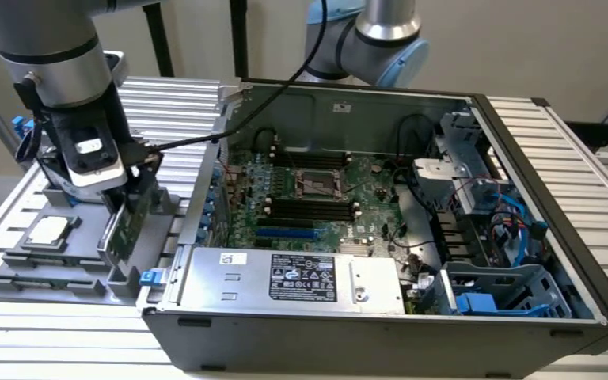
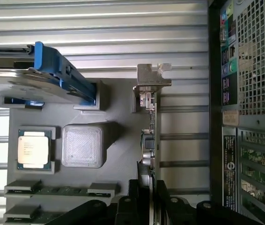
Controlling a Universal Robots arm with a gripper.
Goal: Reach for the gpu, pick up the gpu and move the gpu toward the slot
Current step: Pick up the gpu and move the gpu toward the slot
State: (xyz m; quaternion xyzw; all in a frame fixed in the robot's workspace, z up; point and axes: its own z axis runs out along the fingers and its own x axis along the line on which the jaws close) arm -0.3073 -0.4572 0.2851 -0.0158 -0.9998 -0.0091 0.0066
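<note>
Tool (image 2: 150,190) sits at the top edge of the upright gpu (image 2: 149,126).

You've got the open computer case (image 1: 389,99) sitting on the slatted metal table (image 1: 72,348). The green motherboard (image 1: 315,198) lies flat inside, there's a silver labelled box (image 1: 294,277) along the near edge, and a blue drive cage (image 1: 494,297) sits toward the exterior view's right. Just beside the case, on the exterior view's left, is your grey parts tray (image 2: 123,154). Its square silver chip (image 2: 33,149) sits in a pocket between the memory sticks (image 2: 53,190) and the hard drive with blue tabs (image 2: 29,79).
</note>
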